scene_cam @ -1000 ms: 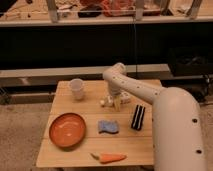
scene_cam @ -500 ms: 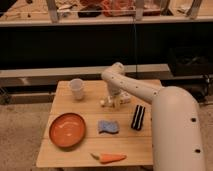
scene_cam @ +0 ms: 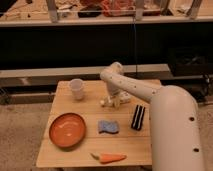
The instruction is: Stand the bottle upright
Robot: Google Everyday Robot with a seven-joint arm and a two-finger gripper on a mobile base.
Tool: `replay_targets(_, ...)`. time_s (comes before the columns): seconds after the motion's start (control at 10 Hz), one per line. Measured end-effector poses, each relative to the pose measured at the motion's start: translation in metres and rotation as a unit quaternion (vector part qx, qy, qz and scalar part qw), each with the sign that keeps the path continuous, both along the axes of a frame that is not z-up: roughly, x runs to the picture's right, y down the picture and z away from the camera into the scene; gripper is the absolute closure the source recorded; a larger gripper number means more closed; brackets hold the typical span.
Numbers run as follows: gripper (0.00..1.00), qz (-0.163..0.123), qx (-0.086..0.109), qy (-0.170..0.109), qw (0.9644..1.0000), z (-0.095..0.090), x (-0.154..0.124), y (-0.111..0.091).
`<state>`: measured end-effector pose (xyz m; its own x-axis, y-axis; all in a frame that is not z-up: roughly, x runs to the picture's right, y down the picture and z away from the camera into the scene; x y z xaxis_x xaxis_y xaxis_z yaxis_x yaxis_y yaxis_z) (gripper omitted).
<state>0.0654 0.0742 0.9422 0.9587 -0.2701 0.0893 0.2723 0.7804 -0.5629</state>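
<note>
The small white bottle (scene_cam: 105, 103) is on the wooden table (scene_cam: 90, 107) right of centre at the back, partly hidden by my gripper. I cannot tell whether it is lying down or tilted. My gripper (scene_cam: 113, 100) is down at the table top, over the bottle's middle and touching or nearly touching it. My white arm reaches in from the lower right and bends over the spot.
A translucent white cup (scene_cam: 76, 88) stands at the back left. An orange plate (scene_cam: 67, 129) is at the front left, a blue sponge (scene_cam: 108, 126) in the middle, a black bar (scene_cam: 138, 117) to the right and a carrot (scene_cam: 109, 158) near the front edge.
Hardly anything has changed. The gripper stays low at the bottle, and the bottle stays in the same place.
</note>
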Motion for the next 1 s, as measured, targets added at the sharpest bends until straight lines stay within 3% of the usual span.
replay_targets(0.3,0.35,-0.009,-0.001,0.007,0.9999,0.0008,-0.0045,0.0000)
replay_targets(0.5,0.50,-0.015,-0.001,0.010,0.9998,0.0007,-0.0085,-0.0015)
replay_targets(0.8,0.62,-0.019,-0.001,0.012,0.9998,0.0011,-0.0095,-0.0021)
replay_targets(1.0,0.63,-0.019,-0.002,0.011,0.9998,0.0009,-0.0087,-0.0014)
